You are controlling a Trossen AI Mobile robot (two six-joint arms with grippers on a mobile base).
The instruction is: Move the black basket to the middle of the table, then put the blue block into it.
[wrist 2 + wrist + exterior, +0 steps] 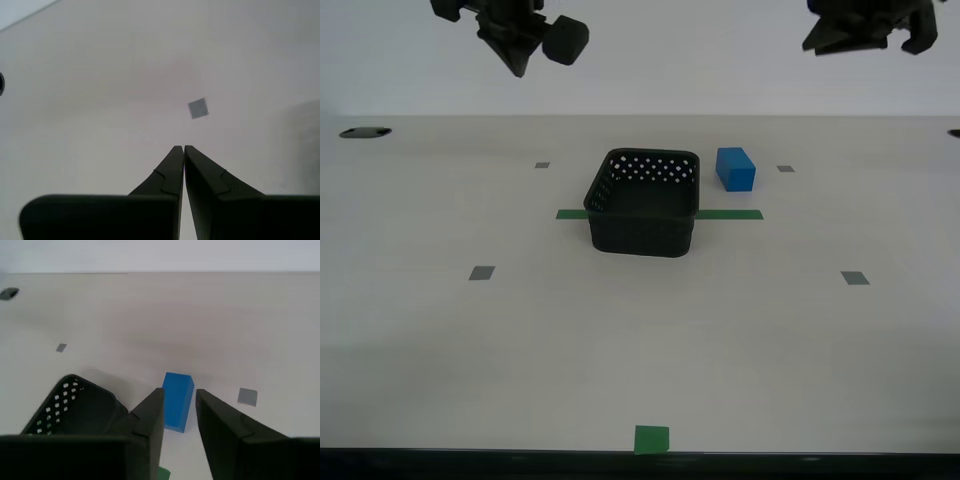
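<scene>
The black basket stands upright in the middle of the table, over the green tape strip. The blue block lies on the table just beyond the basket's far corner on the exterior view's right, apart from it. My first gripper is open and empty, high above the table, with the blue block seen between its fingers and the basket beside it. My second gripper is shut and empty, high over bare table near a grey square.
Both arms hang at the top of the exterior view, one at its left and one at its right. Small grey squares dot the table. A green square marks the near edge. A dark hole sits far left.
</scene>
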